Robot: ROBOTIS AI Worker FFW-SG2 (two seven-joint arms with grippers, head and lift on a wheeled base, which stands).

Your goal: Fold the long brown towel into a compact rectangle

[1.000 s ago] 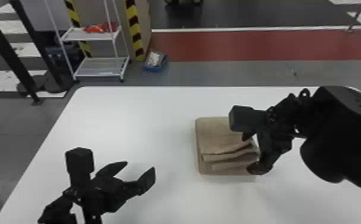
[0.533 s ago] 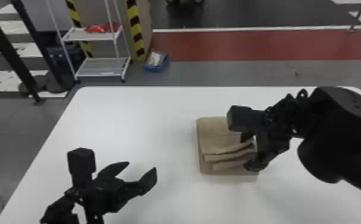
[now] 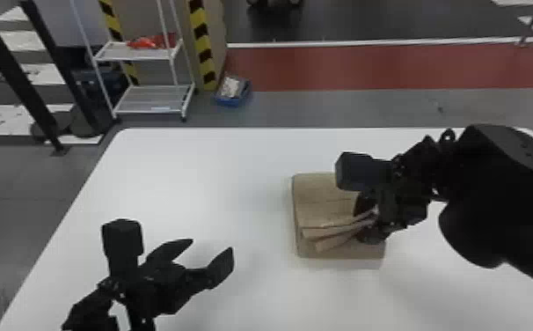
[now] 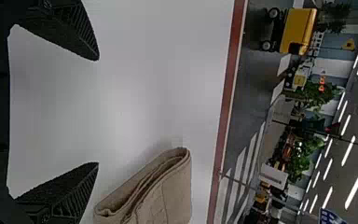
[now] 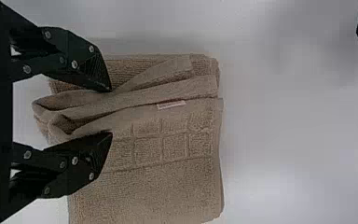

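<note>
In the head view, your left tool [image 3: 213,253] is at the lower left, above the white counter [image 3: 217,176], with its fingers spread wide. Your right tool [image 3: 366,223] is right of centre, its fingers apart, with raised folds of the brown towel [image 3: 318,193] between them. The towel lies folded on the counter, right of centre. Behind, at the upper left, you have a white rack [image 3: 147,112].

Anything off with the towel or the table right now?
Towel looks untidy: its top layers bunch into loose, slanted ridges between the right gripper's parted fingers, and the ends fan out at uneven angles instead of lying flat. Nothing else on the table looks odd.
</note>
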